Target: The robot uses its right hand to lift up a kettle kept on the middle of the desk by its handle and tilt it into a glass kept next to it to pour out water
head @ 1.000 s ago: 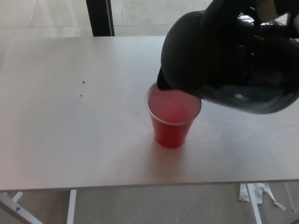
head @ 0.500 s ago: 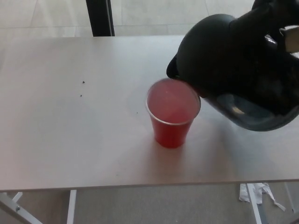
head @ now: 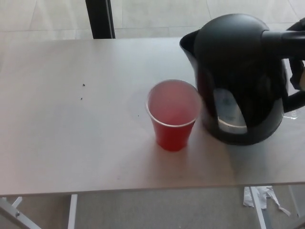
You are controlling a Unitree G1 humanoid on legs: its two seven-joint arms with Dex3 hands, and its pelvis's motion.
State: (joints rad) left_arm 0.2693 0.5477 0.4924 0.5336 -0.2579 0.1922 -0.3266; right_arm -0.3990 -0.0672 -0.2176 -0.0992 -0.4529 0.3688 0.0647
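A black electric kettle (head: 233, 71) is upright at the right of the white desk (head: 71, 133), its spout pointing to the back left. I cannot tell whether its base rests on the desk or hangs just above it. Just left of it, close to the kettle's side, stands a red plastic cup (head: 172, 129) with liquid in it. Only a sliver of my right hand (head: 299, 71) shows at the picture's right edge, closed around the kettle's handle (head: 286, 38). My left hand does not show.
A black post (head: 100, 18) stands behind the desk's far edge. Small dark specks (head: 84, 86) lie on the desk's left part. Crumpled paper (head: 259, 196) lies on the floor below the front edge, and a white frame leg (head: 72, 210) shows at lower left.
The kettle has swung back from its tilt over the cup to upright and come down to the right of the cup. The cup has not moved.
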